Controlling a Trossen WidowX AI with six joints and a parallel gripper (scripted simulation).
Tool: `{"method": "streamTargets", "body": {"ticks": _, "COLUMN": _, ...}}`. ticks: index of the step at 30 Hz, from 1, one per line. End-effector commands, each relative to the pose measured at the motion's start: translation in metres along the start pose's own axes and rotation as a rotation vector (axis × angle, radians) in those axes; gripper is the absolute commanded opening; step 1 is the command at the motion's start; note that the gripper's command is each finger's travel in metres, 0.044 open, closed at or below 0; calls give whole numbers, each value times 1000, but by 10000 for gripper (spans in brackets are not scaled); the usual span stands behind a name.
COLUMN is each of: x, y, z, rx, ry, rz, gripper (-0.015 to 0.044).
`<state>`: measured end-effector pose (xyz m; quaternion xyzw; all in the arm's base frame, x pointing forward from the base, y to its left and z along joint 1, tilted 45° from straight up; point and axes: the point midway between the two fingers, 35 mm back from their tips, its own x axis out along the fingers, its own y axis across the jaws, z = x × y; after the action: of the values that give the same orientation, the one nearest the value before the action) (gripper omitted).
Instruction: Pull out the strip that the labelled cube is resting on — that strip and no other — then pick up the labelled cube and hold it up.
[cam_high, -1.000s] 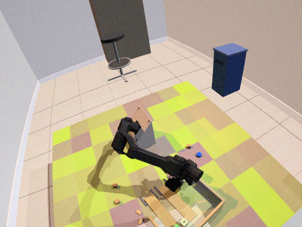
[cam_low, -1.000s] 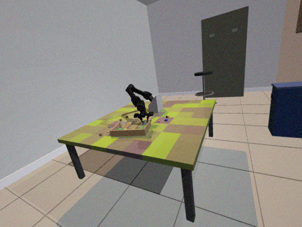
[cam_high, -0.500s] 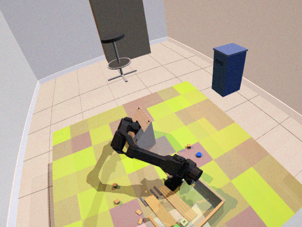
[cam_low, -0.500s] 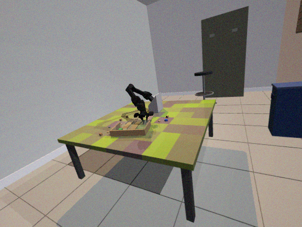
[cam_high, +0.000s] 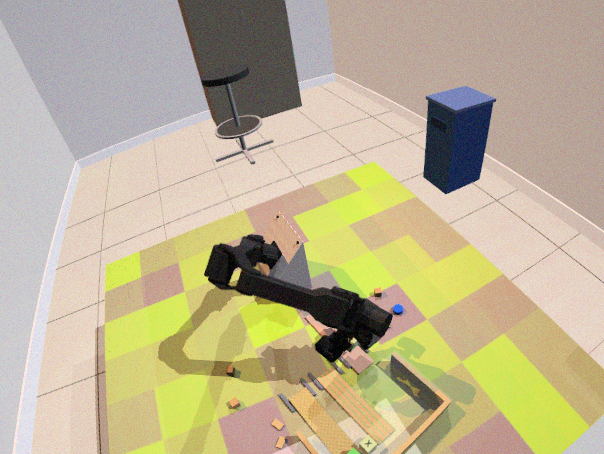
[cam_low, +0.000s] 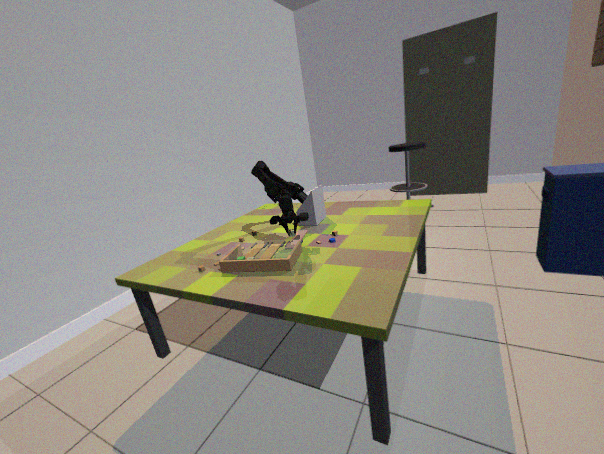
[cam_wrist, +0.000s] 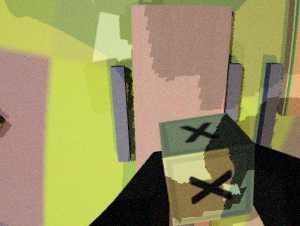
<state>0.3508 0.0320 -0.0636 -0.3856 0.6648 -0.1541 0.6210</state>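
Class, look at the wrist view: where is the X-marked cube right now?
In the wrist view the X-marked cube sits low and right of centre, gripped in the claw above the pink strip.

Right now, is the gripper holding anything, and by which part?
Yes: the gripper is shut on the labelled cube, clamped across two opposite side faces, with X marks showing on two visible faces. The cube is above a pink strip.
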Motion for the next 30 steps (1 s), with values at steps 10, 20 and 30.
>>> {"method": "streamTargets", "body": {"ticks": 10, "x": -5, "y": 6, "z": -34, "rx": 2, "ry": 1, "rz": 2, "gripper": 0}}
{"method": "streamTargets", "body": {"ticks": 20, "x": -22, "y": 8, "z": -50, "rx": 1, "ry": 1, "rz": 4, "gripper": 0}}
{"method": "streamTargets", "body": {"ticks": 30, "x": -41, "y": 8, "z": -51, "rx": 1, "ry": 1, "rz": 4, "gripper": 0}}
